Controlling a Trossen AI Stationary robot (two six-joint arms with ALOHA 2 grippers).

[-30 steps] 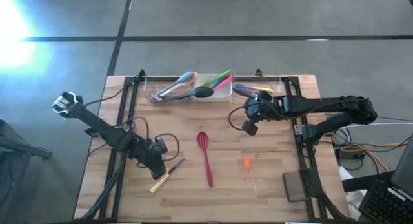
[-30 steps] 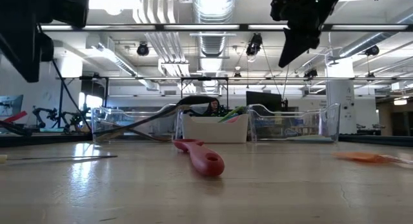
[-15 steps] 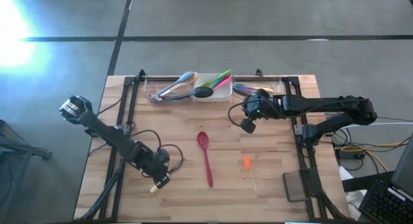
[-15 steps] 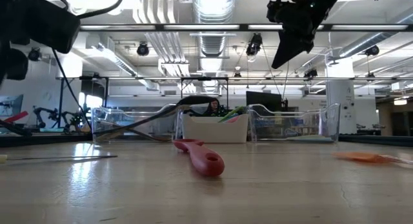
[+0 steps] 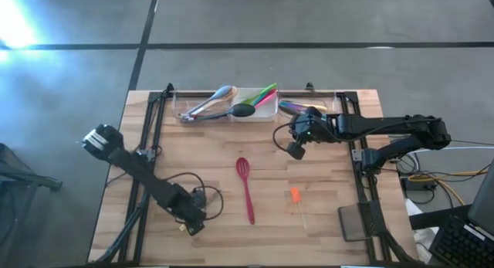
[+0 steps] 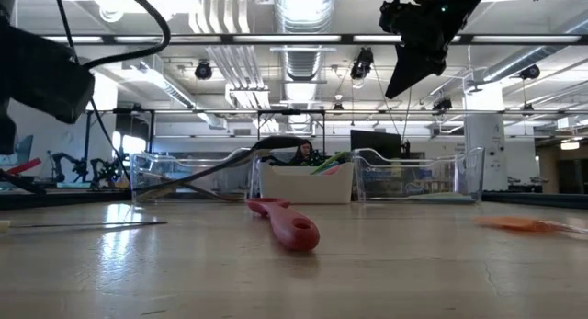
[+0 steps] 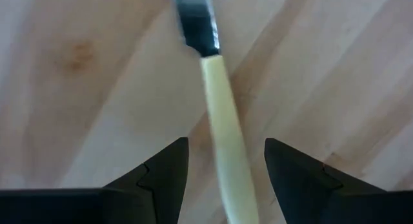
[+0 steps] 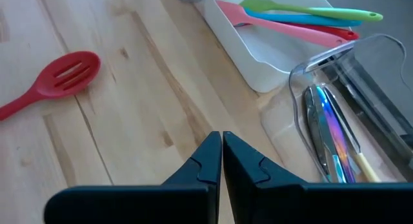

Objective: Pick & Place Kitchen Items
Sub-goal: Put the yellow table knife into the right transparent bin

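A knife with a pale wooden handle (image 7: 222, 127) and a dark blade (image 7: 195, 24) lies flat on the table near its front left. My left gripper (image 7: 226, 146) is open above it, one finger on each side of the handle and apart from it. In the high view the gripper (image 5: 191, 220) covers most of the knife. My right gripper (image 5: 296, 150) is shut and empty, held above the table just near of the trays. A red slotted spoon (image 5: 245, 187) and a small orange utensil (image 5: 295, 195) lie flat on the table.
A white tray (image 5: 266, 113) at the far edge holds pink, teal and green utensils (image 8: 290, 20). A clear tray (image 5: 185, 112) on its left holds a black ladle and wooden spoons. A clear tray (image 8: 361, 75) on its right holds shiny utensils. Bare wood lies between the spoon and the trays.
My left gripper has gone toward the table's near edge and now stands over the knife's handle. The knife, the red spoon and the orange utensil lie where they were.
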